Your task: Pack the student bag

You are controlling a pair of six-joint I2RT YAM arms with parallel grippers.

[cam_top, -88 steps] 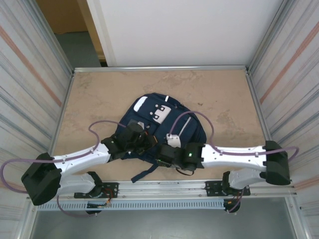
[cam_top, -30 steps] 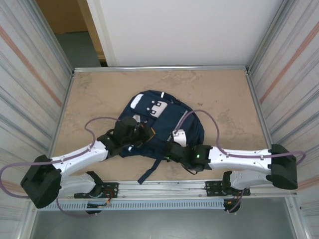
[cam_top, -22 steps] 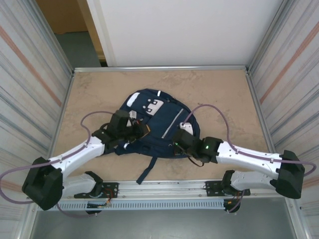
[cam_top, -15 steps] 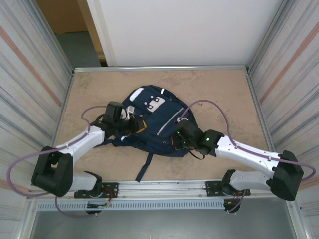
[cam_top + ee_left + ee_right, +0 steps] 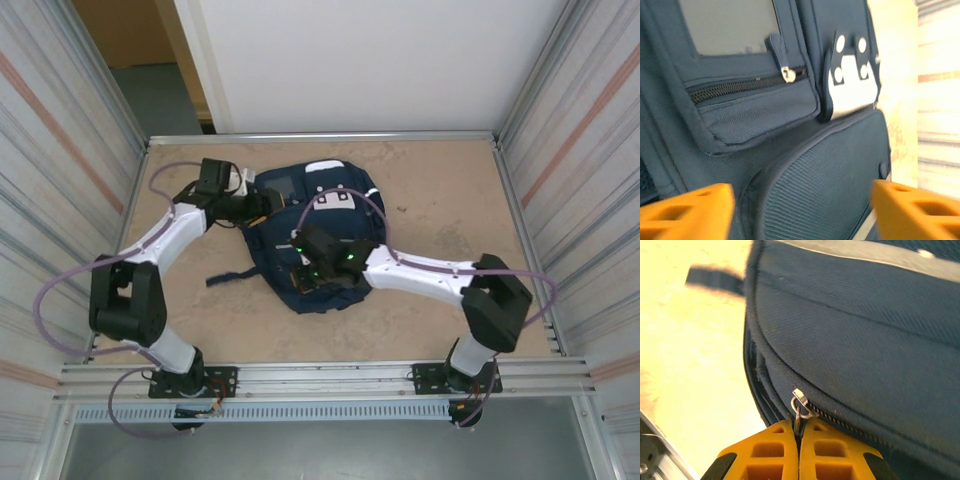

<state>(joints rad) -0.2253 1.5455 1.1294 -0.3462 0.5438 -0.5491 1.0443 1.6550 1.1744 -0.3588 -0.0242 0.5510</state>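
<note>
The student bag (image 5: pixel 335 218), navy with white patches, lies on the table's middle, front face up. My left gripper (image 5: pixel 262 203) hovers at its upper left edge, open. In the left wrist view its orange fingers (image 5: pixel 690 210) stand wide apart over the bag (image 5: pixel 805 165), with nothing between them; a front pocket zipper (image 5: pixel 787 74) and a white patch (image 5: pixel 852 80) lie beyond. My right gripper (image 5: pixel 303 275) sits on the bag's near left side, shut on the metal zipper pull (image 5: pixel 799 410) of the main zipper, as seen in the right wrist view (image 5: pixel 800 432).
A dark strap (image 5: pixel 228 277) trails from the bag onto the beige table (image 5: pixel 450 190) at the left. Metal walls close in both sides, and a rail (image 5: pixel 320 375) runs along the near edge. Purple cables loop over both arms.
The bag has slid away from the near edge and turned. My left gripper has opened and let go of it. The right gripper has shut on the zipper pull.
</note>
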